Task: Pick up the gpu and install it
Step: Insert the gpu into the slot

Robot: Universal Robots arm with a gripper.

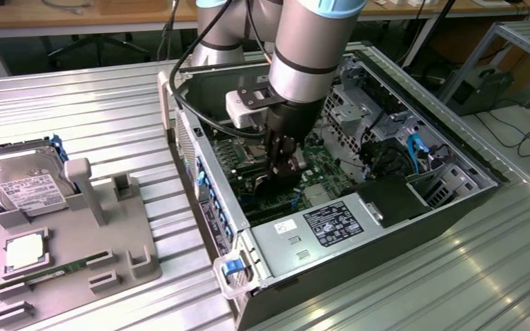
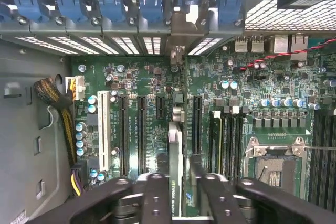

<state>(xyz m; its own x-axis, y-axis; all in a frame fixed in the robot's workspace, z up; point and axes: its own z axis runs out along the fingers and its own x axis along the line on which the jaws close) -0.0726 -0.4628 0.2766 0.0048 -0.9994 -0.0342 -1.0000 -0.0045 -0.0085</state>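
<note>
The pick-up part of the job looks finished, and the work now stands in the install stage. In the exterior view the arm reaches down into the open computer case (image 1: 366,138) lying on the ribbed metal worktop (image 1: 81,110), with the hand (image 1: 281,172) deep inside, above the motherboard. In the wrist view the hand (image 2: 176,192) is closing on the gpu (image 2: 175,156), which shows edge-on as a thin green card running away from the camera between the black fingers (image 2: 152,192), its silver end bracket (image 2: 177,30) up against the row of rear slot openings with blue latches (image 2: 113,6). The card stands upright over the motherboard (image 2: 236,103), lined up along the gap between the long black expansion slots (image 2: 140,129); whether its edge connector is already pressed home cannot be told from here. With the fingers still closing on the card, whether seating and release are done cannot be told either. Off to the exterior view's left, the grey parts holder (image 1: 72,255) carries the hard drive (image 1: 21,183) and a memory stick (image 1: 58,270).
</note>
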